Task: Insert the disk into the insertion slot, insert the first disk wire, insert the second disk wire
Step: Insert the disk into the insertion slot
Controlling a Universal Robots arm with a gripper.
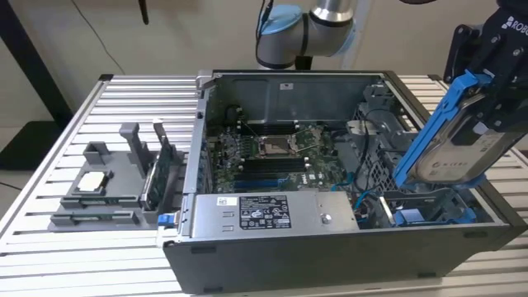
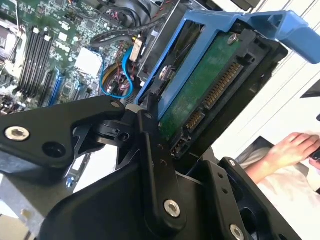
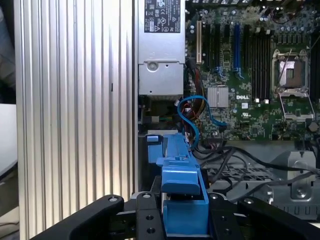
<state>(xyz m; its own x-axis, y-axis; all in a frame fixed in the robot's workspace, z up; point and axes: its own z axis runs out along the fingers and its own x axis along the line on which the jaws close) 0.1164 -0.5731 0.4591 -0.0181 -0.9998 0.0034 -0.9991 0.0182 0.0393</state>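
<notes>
My gripper [image 1: 485,93] is shut on the disk [image 1: 452,139], a silver-grey drive in a bright blue carrier frame. The disk hangs tilted, its lower end just above the insertion slot [image 1: 429,213], a grey bay with blue rails at the case's corner on the exterior view's right. In the second wrist view the disk [image 2: 210,90] shows its green board and connector edge between black fingers [image 2: 150,150]. The first wrist view looks along the blue carrier [image 3: 180,185]. Blue wires [image 3: 192,112] loop loose in the case beside the bay; I cannot tell first from second.
The open computer case [image 1: 289,80] stands on a slatted metal table [image 1: 123,99]. A grey labelled power-supply box [image 1: 264,213] sits beside the bay, with the motherboard [image 1: 272,154] behind it. A grey fixture with parts [image 1: 107,185] stands at the exterior view's left. A person's hand [image 2: 290,150] rests nearby.
</notes>
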